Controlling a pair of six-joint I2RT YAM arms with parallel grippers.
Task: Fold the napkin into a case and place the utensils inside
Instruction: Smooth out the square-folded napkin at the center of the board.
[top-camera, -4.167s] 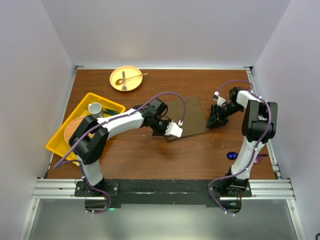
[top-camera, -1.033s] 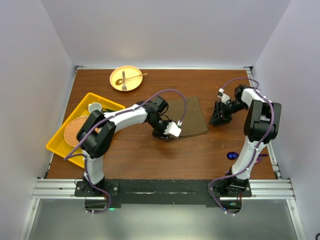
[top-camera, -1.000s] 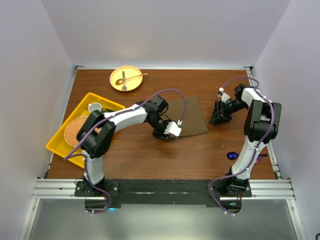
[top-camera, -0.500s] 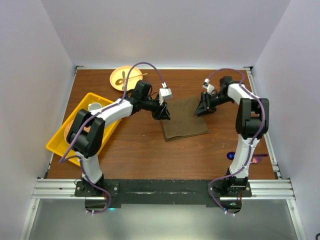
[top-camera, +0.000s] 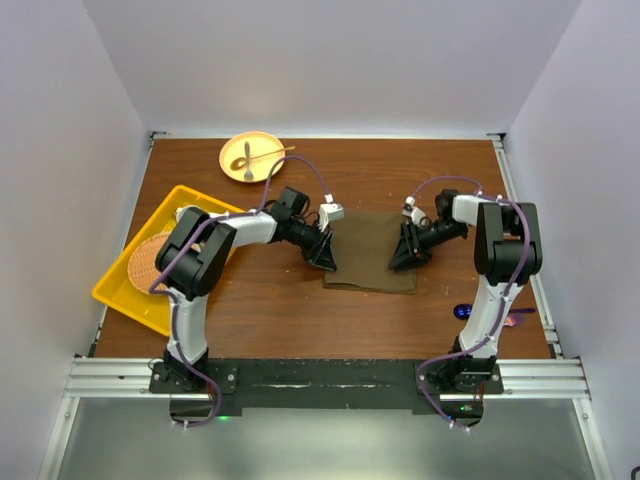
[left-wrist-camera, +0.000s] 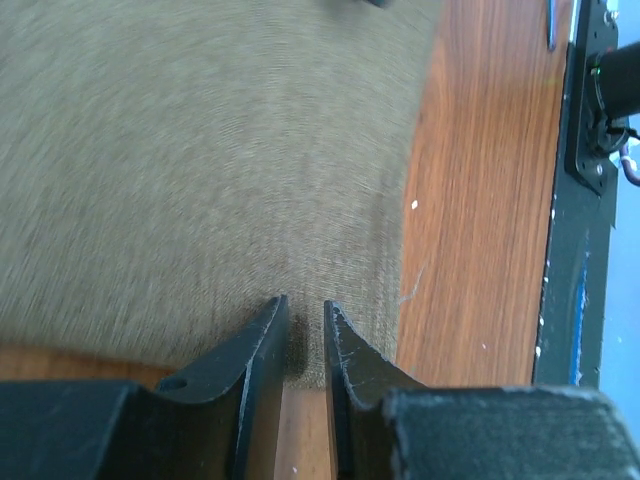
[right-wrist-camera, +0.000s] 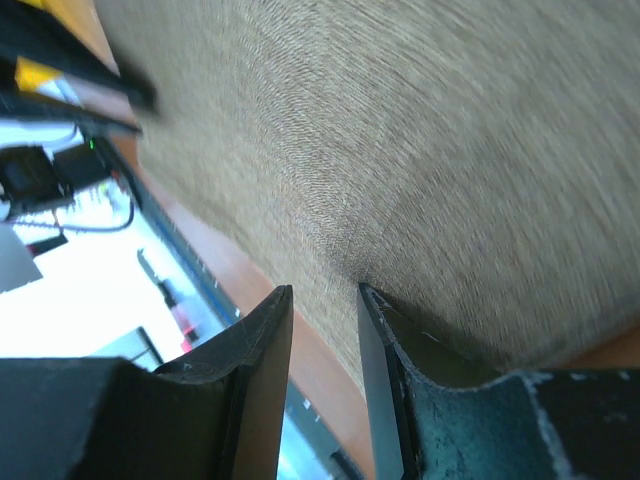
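Observation:
The olive-brown napkin (top-camera: 368, 250) lies flat on the table as a folded rectangle. My left gripper (top-camera: 327, 258) is down at its left edge. In the left wrist view the left gripper (left-wrist-camera: 303, 312) stands open by a narrow gap, its tips resting on the napkin (left-wrist-camera: 200, 150) just inside the edge. My right gripper (top-camera: 399, 260) is at the right edge. In the right wrist view the right gripper (right-wrist-camera: 325, 295) is open, one finger (right-wrist-camera: 400, 350) on the napkin (right-wrist-camera: 420, 120), the other over bare wood. A blue spoon (top-camera: 465, 311) lies near the right arm. Slim utensils (top-camera: 248, 155) rest on the plate.
The round yellow plate (top-camera: 238, 170) sits at the far left of the table. A yellow tray (top-camera: 120, 290) along the left edge holds a white cup (top-camera: 190, 215) and a round woven mat (top-camera: 150, 258). White walls close in both sides.
Half a second ago both grippers were about midway along the napkin's sides; now they sit nearer along its side edges. The napkin lies squarer and closer. Only the right jaws have narrowed slightly.

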